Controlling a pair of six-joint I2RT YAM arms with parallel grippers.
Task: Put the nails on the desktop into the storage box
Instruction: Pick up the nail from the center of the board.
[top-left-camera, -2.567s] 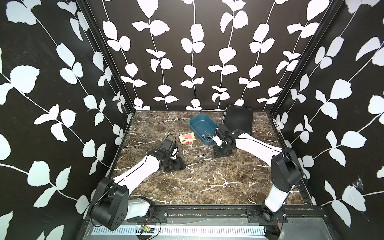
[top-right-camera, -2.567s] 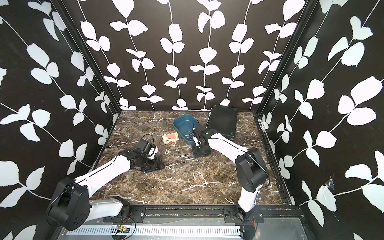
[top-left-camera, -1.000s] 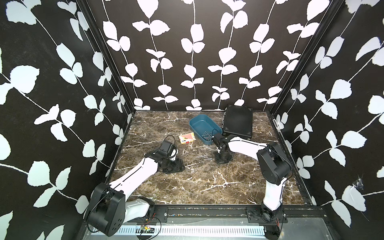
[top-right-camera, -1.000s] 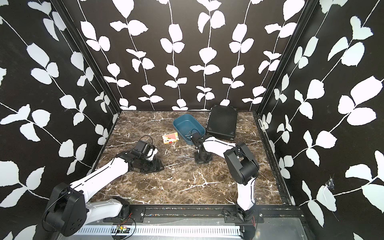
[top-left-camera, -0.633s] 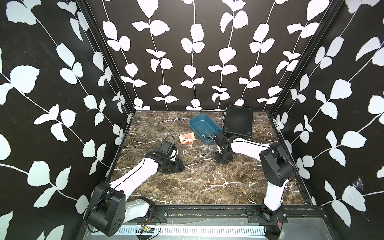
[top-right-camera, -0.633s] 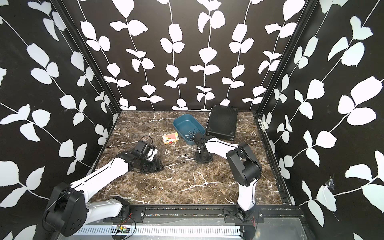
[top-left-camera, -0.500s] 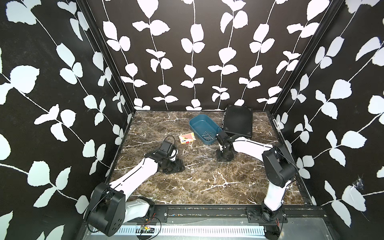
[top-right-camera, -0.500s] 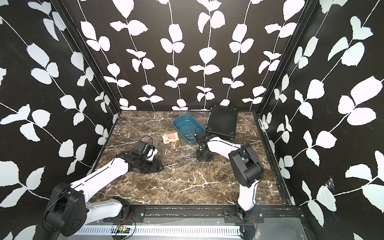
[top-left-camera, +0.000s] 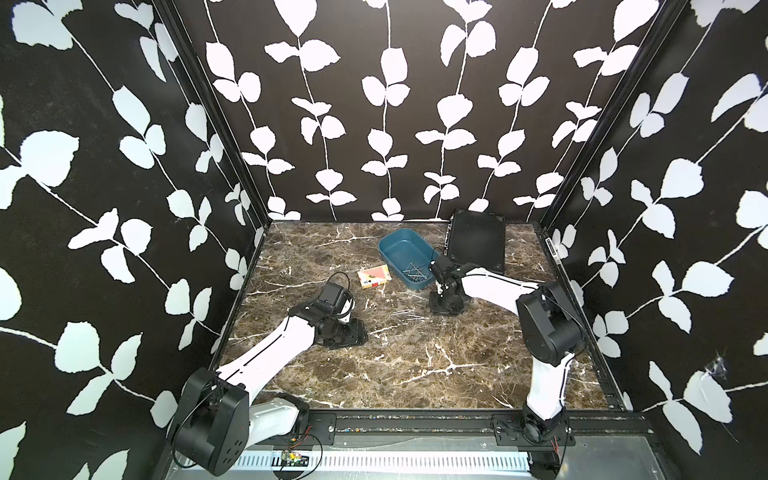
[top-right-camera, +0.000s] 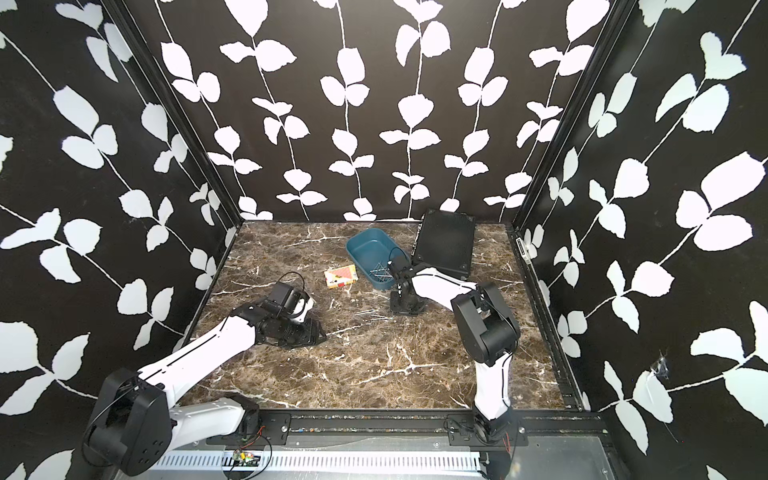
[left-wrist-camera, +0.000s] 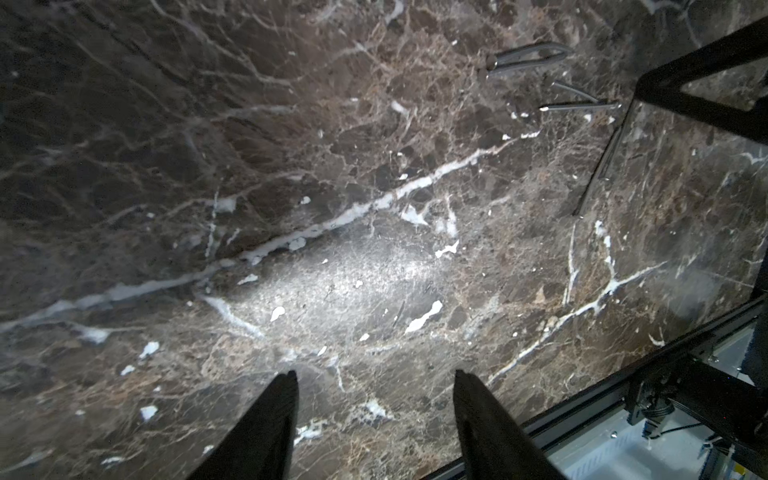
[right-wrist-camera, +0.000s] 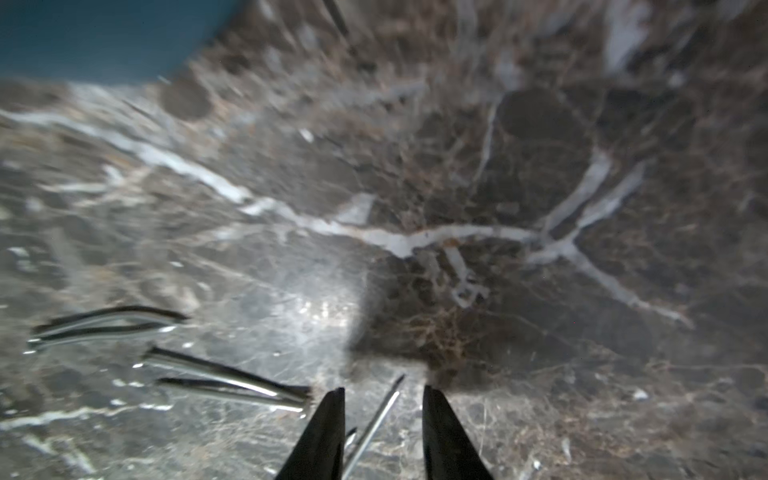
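- In both top views, the teal-blue storage box (top-left-camera: 399, 249) (top-right-camera: 368, 249) stood towards the back of the brown marble desktop (top-left-camera: 415, 365). It sat between a red-and-white card box (top-left-camera: 374, 276) and a black ribbed case (top-left-camera: 476, 241).
- A tangle of thin silvery nails (top-left-camera: 413, 272) lay in the box's near corner. A few more nails (top-right-camera: 374, 316) lay loose on the desktop in front of the box, pale slivers hard to tell from the marble's veins.
- The right gripper (top-left-camera: 445, 306) pointed down at the desktop just beside the loose ones. The left gripper (top-left-camera: 349, 334) lay low over the marble, well apart from them.
- In the left wrist view, the left gripper (left-wrist-camera: 374, 378) was released, its black fingers wide apart with only bare marble between them. Several grey nails (left-wrist-camera: 523, 56) lay beyond.
- In the right wrist view, the right gripper (right-wrist-camera: 384, 392) was released too. One slim, pointed nail (right-wrist-camera: 374, 419) slanted in a gap far wider than itself. Shiny straight nails (right-wrist-camera: 224, 380) lay just beside it in pairs, and a blurred corner of the storage box (right-wrist-camera: 83, 37) showed beyond.
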